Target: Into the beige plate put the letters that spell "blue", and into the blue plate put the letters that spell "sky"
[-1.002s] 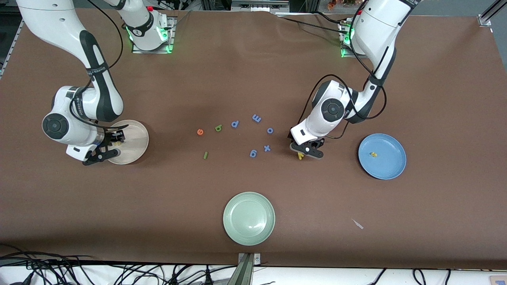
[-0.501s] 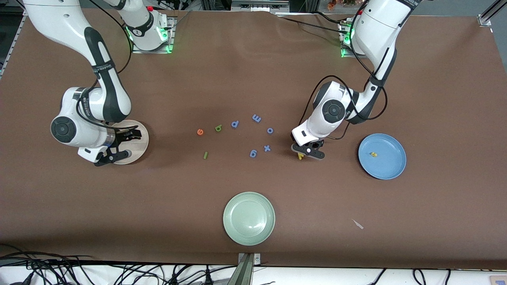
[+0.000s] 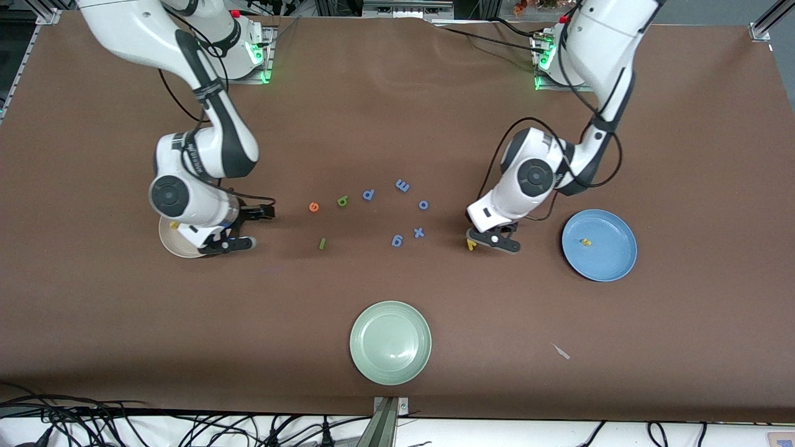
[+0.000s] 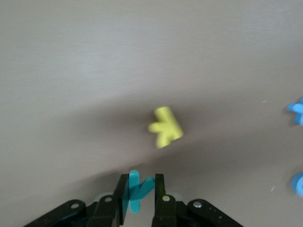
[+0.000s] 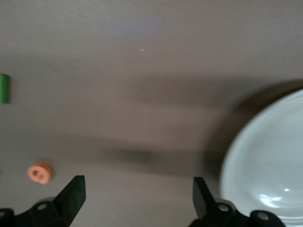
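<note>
The teal "y" [image 4: 138, 190] is pinched between the fingers of the left gripper [image 3: 495, 241], which is closed on it just over the table, with the yellow "k" [image 3: 471, 244] lying on the cloth right beside the fingertips. The blue plate [image 3: 615, 267] sits near this gripper, toward the left arm's end of the table, and carries a small yellow letter [image 3: 584, 241]. The blue-violet letters [image 3: 418, 233] lie close to the gripper, toward the table's middle. The right gripper [image 3: 248, 227] hangs with its jaws spread wide and nothing between them, just past the rim of the beige plate [image 3: 169, 243], whose visible edge holds a tiny yellow piece [image 3: 174, 225]. Out in front of its open fingers lie the orange "e" [image 3: 313, 207], the light green "b" [image 3: 342, 200] and the dark green "l" [image 3: 322, 243]. The green plate [image 3: 363, 360] stands well apart from both grippers, nearest the front camera.
</note>
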Robot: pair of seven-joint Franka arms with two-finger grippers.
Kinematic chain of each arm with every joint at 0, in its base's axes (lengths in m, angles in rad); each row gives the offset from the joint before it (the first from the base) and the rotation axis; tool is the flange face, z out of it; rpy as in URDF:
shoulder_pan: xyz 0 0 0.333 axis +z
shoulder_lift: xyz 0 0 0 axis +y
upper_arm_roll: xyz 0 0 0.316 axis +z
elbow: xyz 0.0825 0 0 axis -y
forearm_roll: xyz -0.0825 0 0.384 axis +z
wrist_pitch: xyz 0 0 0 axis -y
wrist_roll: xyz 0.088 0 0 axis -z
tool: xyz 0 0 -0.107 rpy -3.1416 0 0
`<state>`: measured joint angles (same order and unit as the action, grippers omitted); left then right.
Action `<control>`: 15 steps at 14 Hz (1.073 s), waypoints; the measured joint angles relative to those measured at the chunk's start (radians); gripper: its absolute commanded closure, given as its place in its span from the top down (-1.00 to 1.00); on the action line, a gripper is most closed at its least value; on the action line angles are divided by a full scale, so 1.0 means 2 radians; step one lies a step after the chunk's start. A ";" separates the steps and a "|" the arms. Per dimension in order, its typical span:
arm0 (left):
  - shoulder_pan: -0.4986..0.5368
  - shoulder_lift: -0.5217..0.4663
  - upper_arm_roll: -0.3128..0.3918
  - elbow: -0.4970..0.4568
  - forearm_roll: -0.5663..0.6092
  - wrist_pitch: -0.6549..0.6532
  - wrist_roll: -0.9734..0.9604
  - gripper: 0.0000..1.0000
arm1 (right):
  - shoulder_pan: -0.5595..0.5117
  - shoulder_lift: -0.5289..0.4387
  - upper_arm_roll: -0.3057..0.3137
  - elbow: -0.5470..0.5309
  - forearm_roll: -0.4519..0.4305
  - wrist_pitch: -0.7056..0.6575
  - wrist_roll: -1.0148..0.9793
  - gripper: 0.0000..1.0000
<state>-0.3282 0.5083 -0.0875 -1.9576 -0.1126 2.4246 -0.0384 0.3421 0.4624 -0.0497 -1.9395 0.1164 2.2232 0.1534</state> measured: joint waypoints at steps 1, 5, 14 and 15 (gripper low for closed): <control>0.023 -0.018 0.001 -0.003 0.000 -0.019 0.033 -0.59 | 0.015 0.001 0.001 0.000 0.000 0.005 0.032 1.00; 0.127 -0.071 0.004 -0.036 0.000 -0.040 0.192 -0.40 | 0.069 0.009 0.002 -0.018 0.000 0.063 0.161 1.00; 0.186 -0.073 -0.001 -0.056 0.036 -0.034 0.272 0.60 | 0.098 0.013 0.003 -0.076 0.000 0.148 0.231 0.93; 0.182 -0.073 -0.005 -0.055 0.035 -0.034 0.272 0.60 | 0.099 0.013 0.004 -0.080 0.000 0.156 0.232 0.91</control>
<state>0.0368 0.3628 -0.0969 -2.0684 -0.0424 2.3571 0.5057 0.5410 0.4886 -0.0425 -2.1002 0.1166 2.5357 0.6174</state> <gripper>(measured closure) 0.291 0.013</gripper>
